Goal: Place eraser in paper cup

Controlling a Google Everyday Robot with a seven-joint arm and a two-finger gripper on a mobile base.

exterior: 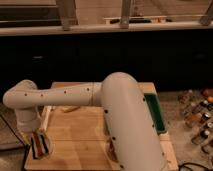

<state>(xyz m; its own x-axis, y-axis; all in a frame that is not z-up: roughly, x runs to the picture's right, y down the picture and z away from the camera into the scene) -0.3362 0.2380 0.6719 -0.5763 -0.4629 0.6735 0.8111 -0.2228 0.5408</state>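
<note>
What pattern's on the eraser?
Eraser: lengthwise dark, red-brown and white stripes, by the gripper at lower-left of the table. Camera view, the only one.

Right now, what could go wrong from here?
1. The gripper and eraser are at the near left corner of the table; a slip could send the eraser off the edge.
2. No paper cup is visible; the arm blocks much of the table, so the target cannot be confirmed.
</note>
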